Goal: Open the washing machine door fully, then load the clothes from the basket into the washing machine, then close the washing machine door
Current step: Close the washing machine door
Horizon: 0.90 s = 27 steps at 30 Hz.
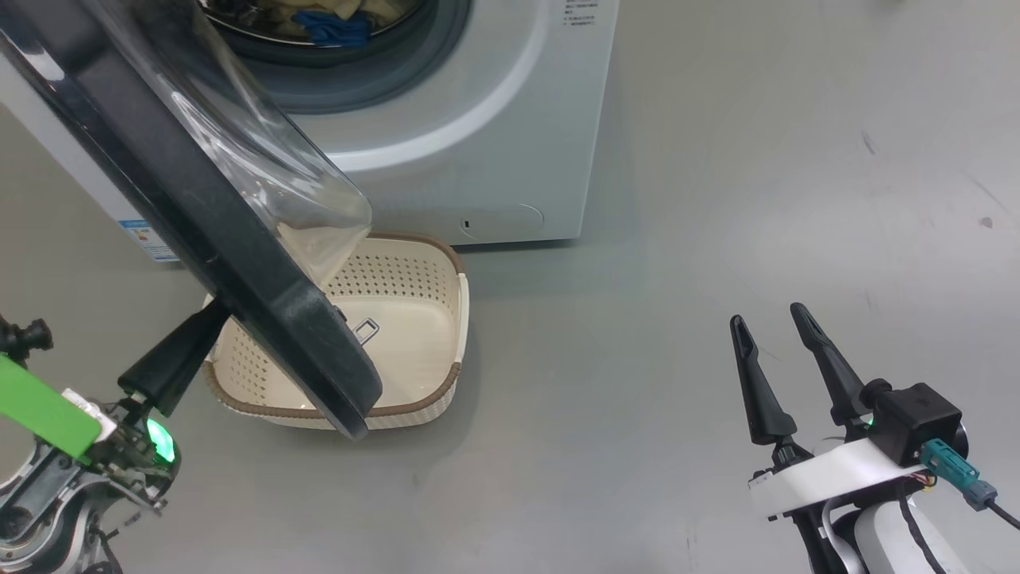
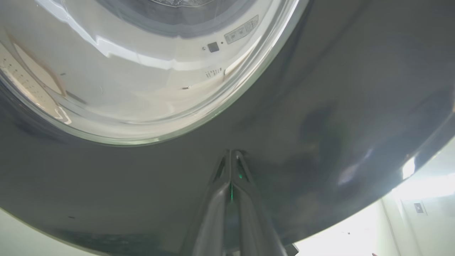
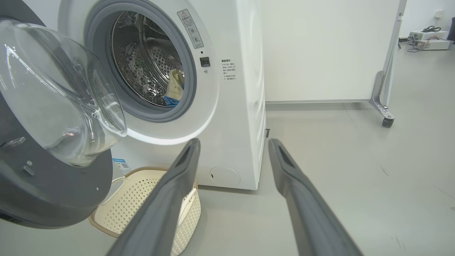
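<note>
At the lower left of the head view the left gripper has its fingers pressed together, tips against the outer face of the washing machine door. At the lower right the right gripper is spread apart over bare floor, holding nothing. The door has a wide glossy black rim and a bulging clear glass bowl. It stands part-open, slanting from the upper left to the centre. Beneath it sits the basket, cream and perforated with a brown rim. Behind, at the top, the white washing machine holds the clothes, pale yellow and blue, in its drum.
</note>
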Motion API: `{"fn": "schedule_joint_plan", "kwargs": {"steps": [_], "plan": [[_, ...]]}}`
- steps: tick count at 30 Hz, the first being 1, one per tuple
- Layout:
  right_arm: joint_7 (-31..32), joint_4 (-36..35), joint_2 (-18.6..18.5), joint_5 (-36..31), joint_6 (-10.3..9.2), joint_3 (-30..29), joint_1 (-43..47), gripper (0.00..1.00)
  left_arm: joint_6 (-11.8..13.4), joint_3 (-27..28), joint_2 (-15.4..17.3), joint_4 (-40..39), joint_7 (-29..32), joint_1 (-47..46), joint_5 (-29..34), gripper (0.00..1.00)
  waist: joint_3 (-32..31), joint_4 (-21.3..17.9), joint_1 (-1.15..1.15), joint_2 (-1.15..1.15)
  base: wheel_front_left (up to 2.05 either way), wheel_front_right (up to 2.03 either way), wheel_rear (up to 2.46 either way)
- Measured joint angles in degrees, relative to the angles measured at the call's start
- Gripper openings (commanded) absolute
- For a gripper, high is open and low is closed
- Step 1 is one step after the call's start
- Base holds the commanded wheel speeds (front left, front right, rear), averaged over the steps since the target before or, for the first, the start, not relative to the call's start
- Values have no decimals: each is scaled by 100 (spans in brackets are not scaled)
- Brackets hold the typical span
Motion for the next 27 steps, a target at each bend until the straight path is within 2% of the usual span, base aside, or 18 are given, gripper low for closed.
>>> {"fn": "schedule_joint_plan", "kwargs": {"steps": [12, 27], "plan": [[-53, 108, 26, 4, 11, 23, -294, 100, 124, 90, -212, 398, -389, -755, 148, 0, 386, -783, 0, 0, 0, 0, 0], [-102, 166, 130, 64, 60, 15, -431, 100, 278, 187, -312, 776, -798, -1525, 368, 0, 753, -1514, 0, 0, 0, 0, 0]]}}
